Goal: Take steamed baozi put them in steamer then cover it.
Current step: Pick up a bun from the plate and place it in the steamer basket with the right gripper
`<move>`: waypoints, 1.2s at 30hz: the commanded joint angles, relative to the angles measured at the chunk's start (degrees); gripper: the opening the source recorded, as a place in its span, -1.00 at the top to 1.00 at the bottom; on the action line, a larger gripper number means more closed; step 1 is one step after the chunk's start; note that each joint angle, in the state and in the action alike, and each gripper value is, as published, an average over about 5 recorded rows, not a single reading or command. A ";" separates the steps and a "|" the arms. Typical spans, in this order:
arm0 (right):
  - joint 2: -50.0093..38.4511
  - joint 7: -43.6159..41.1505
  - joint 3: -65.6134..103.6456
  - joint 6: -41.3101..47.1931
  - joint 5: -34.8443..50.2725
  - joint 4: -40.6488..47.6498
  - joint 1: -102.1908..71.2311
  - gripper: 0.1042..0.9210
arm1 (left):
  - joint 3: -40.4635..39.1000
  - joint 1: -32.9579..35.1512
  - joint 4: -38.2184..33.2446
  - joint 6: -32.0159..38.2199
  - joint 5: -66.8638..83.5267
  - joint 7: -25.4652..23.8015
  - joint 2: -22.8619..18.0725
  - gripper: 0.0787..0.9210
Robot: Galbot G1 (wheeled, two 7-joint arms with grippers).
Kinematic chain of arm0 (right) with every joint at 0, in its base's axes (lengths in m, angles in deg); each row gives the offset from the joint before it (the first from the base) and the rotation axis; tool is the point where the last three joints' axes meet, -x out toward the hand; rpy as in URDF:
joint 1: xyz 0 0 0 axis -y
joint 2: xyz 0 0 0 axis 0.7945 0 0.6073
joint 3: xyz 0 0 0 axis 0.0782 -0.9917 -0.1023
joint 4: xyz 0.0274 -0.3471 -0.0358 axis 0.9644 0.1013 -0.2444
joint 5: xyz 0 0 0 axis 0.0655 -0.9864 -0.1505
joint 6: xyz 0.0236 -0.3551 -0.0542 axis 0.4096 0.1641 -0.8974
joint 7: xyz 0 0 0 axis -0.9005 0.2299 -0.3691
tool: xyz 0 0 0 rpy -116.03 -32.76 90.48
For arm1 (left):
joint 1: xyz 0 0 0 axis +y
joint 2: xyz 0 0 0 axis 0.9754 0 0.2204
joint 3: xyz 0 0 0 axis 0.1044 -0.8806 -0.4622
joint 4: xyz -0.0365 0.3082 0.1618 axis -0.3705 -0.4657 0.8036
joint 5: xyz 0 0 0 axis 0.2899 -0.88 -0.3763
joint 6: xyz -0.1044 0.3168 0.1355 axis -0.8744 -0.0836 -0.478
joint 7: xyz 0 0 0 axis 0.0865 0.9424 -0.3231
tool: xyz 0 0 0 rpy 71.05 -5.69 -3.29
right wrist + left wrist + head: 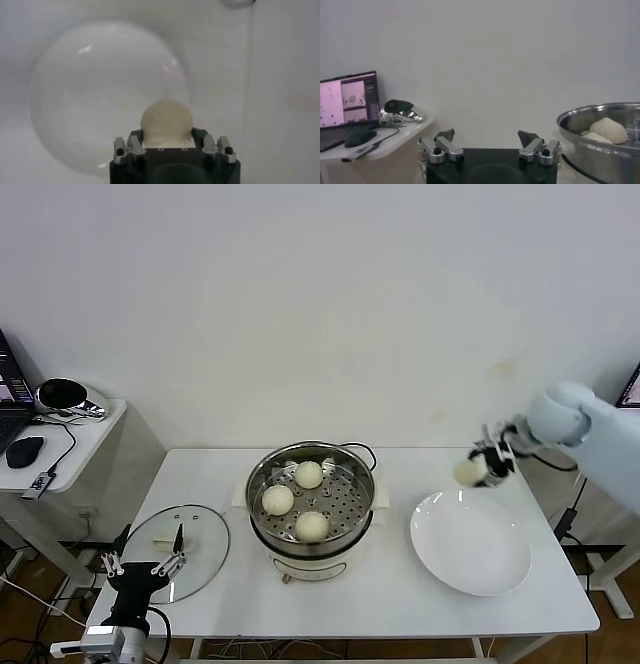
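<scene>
The steamer point(270, 529) stands mid-table, its steel pot on a cream base, with three baozi point(309, 474) point(278, 500) point(312, 526) on the perforated tray. My right gripper point(475, 471) is shut on a fourth baozi point(166, 122), held in the air above the far edge of the white plate point(490, 579). The glass cover point(205, 559) lies flat on the table left of the steamer. My left gripper point(146, 557) hangs open at the table's front left, near the cover; the left wrist view shows its fingertips point(445, 135) wide apart and the steamer point(605, 150) to one side.
A side desk point(75, 434) at the left carries a mouse, cables and a dark round object. The steamer's black cord point(366, 450) runs behind the pot. A white wall closes off the back of the table.
</scene>
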 commanded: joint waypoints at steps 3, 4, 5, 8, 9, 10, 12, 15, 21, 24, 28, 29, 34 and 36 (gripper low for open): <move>15.03 12.50 -19.52 20.11 30.74 -11.85 23.08 -0.26 | -0.52 -0.52 0.47 0.10 0.09 -0.06 -0.27 -0.77; 16.56 13.46 -19.64 21.07 31.63 -11.63 22.48 -0.26 | -0.55 -0.57 0.48 0.10 0.09 -0.06 -0.42 -0.77; 17.86 14.21 -19.76 21.74 32.17 -11.31 21.85 -0.26 | -0.56 -0.60 0.49 0.11 0.09 -0.06 -0.56 -0.77; 21.45 15.55 -20.39 22.14 32.40 -9.70 19.69 -0.26 | -0.44 -0.55 0.58 0.19 0.07 -0.04 -0.76 -0.77; 22.51 15.78 -20.59 22.16 32.20 -9.12 19.03 -0.26 | -0.35 -0.50 0.57 0.24 0.05 -0.04 -0.80 -0.77; 23.61 16.05 -20.76 22.17 32.05 -8.41 18.27 -0.26 | -0.23 -0.44 0.54 0.30 0.00 -0.03 -0.87 -0.77; 25.47 16.47 -20.90 22.19 31.69 -7.12 16.90 -0.26 | 0.00 -0.31 0.46 0.43 -0.10 -0.02 -1.04 -0.77; 27.38 17.06 -20.89 22.23 31.14 -5.34 14.74 -0.26 | 0.28 -0.19 0.40 0.52 -0.14 0.00 -1.26 -0.77; 28.63 15.92 -21.29 22.25 27.78 -2.02 11.11 -0.26 | 0.76 0.09 0.03 0.65 -0.09 0.02 -1.30 -0.77; 28.90 15.37 -21.01 22.21 25.93 0.23 9.24 -0.26 | 0.93 0.14 -0.24 0.67 -0.12 0.02 -1.21 -0.77; 29.19 15.62 -19.75 22.16 24.67 2.62 6.74 -0.26 | 0.97 0.16 -0.49 0.67 -0.17 0.02 -1.21 -0.77; 29.19 15.65 -19.48 22.15 24.47 2.86 6.30 -0.26 | 0.96 0.19 -0.49 0.69 -0.18 0.01 -1.20 -0.77; 29.06 15.73 -18.70 22.13 23.70 3.48 5.11 -0.26 | 0.92 0.16 -0.39 0.74 -0.21 0.02 -1.19 -0.77; 29.06 15.62 -18.57 22.11 23.49 3.74 4.82 -0.26 | 0.87 0.10 -0.40 0.74 -0.22 0.02 -1.21 -0.77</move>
